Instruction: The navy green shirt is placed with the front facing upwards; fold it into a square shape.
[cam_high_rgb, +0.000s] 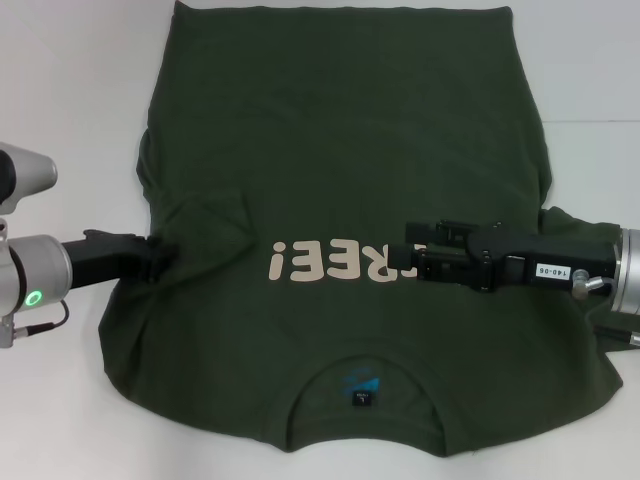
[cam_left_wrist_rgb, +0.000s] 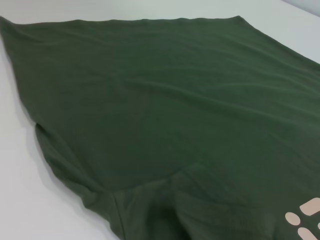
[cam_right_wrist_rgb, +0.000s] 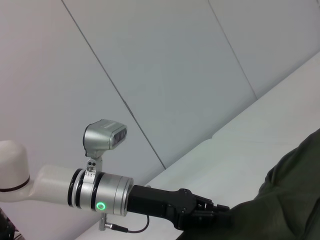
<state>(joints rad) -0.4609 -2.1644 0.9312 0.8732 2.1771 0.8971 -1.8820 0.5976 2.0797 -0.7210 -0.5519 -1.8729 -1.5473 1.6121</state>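
Dark olive-green cotton T-shirt (cam_high_rgb: 340, 150) flat on white counter (cam_high_rgb: 70, 80). Left hand (cam_high_rgb: 160, 255) closing on folded sleeve; right hand (cam_high_rgb: 420, 255) over cream lettering (cam_high_rgb: 330, 262), grip unclear.

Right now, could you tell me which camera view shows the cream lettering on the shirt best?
The head view: the lettering shows there, partly covered by the right gripper. The left wrist view catches only its edge; the right wrist view shows none.
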